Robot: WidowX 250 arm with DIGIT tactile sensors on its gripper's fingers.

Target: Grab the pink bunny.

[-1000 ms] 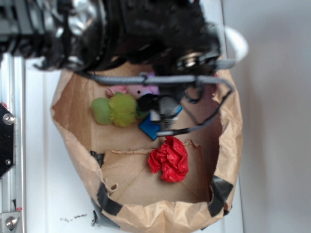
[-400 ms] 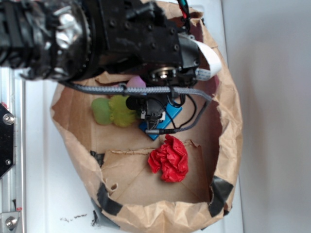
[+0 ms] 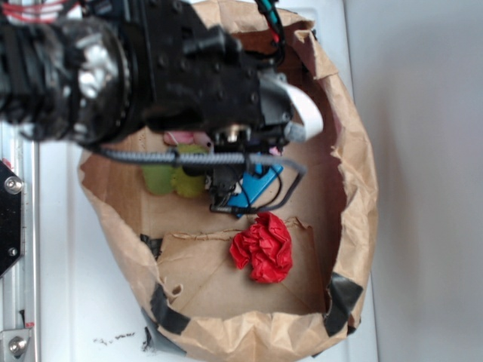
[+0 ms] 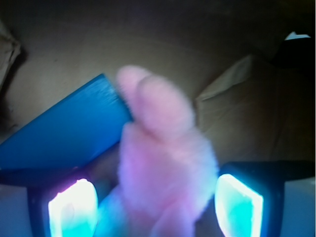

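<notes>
In the wrist view the pink bunny (image 4: 163, 158) fills the middle, fuzzy and blurred, its ears pointing up. It lies between the two glowing pads of my gripper (image 4: 155, 207), which is open; a gap shows beside the left pad (image 4: 71, 210), while the right pad (image 4: 239, 205) is close to the fur. In the exterior view only a strip of the pink bunny (image 3: 187, 139) shows behind the black arm, and the gripper (image 3: 225, 192) reaches down into the bag.
A blue block (image 4: 64, 133) lies against the bunny's left side, also seen as the blue block (image 3: 256, 185). A lime-green plush (image 3: 170, 179) sits to the left, a red paper ball (image 3: 263, 246) below. The brown paper bag's wall (image 3: 355, 188) rings everything.
The arm has shifted left and lower into the bag, and the gripper has come down over the pink bunny, hiding most of it in the exterior view.
</notes>
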